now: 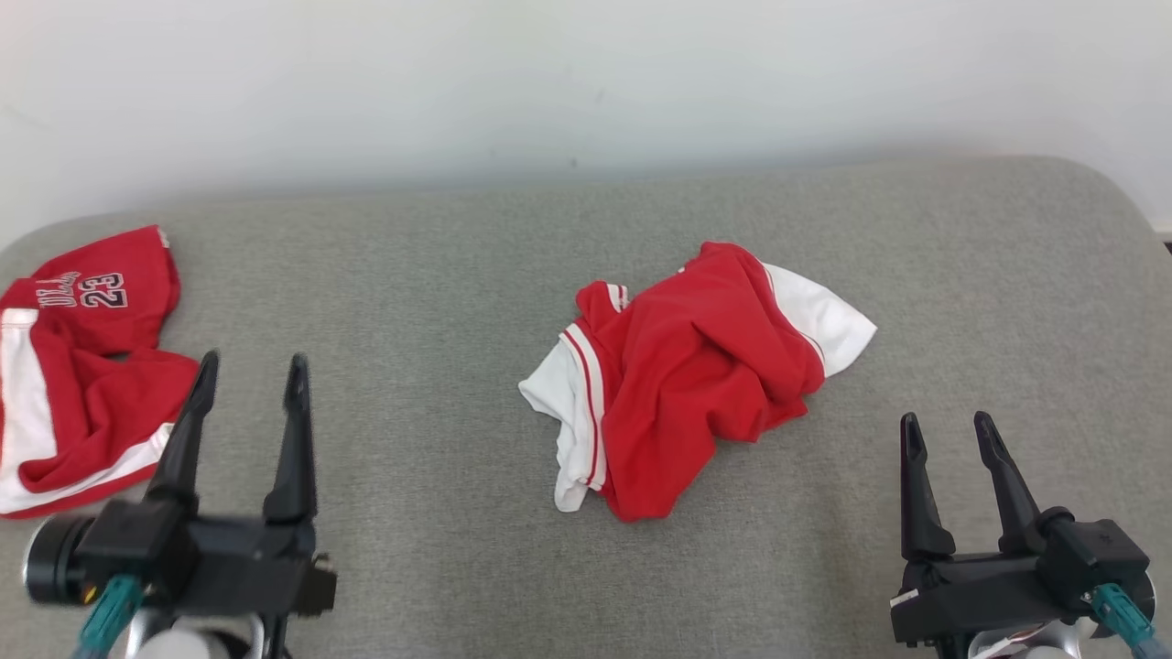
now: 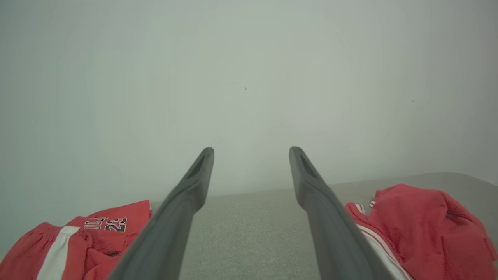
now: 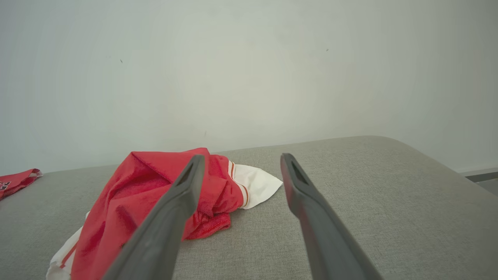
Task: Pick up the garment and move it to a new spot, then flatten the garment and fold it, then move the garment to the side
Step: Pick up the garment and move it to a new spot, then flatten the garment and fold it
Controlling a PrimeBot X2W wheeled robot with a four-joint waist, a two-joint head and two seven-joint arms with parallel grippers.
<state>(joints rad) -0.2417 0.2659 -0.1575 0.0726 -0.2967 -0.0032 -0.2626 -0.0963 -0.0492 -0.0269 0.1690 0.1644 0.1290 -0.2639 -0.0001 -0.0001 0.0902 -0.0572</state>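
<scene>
- The grey padded fabric surface [image 1: 439, 275] fills most of my head view. Its far corners are rounded and it runs up to a plain white wall [image 1: 586, 73].
- The crumpled red-and-white cloth garment [image 1: 696, 375] lies in a heap near the middle of that surface. It is mostly red, with a white flap sticking out on its far right side. A white, red-striped edge trails toward me on its left.
- A second red-and-white garment [image 1: 82, 366], printed with the number 23, lies bunched at the far left edge of the surface, well apart from the central heap.
- My left gripper [image 1: 253, 361] hangs at the lower left, its two dark fingers spread wide with nothing between them. Its outer finger overlaps the edge of the numbered garment in my head view, but they do not touch. The central heap lies well to this gripper's right. Through the left wrist camera it shows outside the right-hand finger.
- My right gripper [image 1: 946, 421] hangs at the lower right, fingers likewise parted wide and empty. The central heap lies ahead and to its left, clear of the fingertips. Through the right wrist camera the heap sits behind the left-hand finger, with its red cloth and white flap reaching into view in the gap.
</scene>
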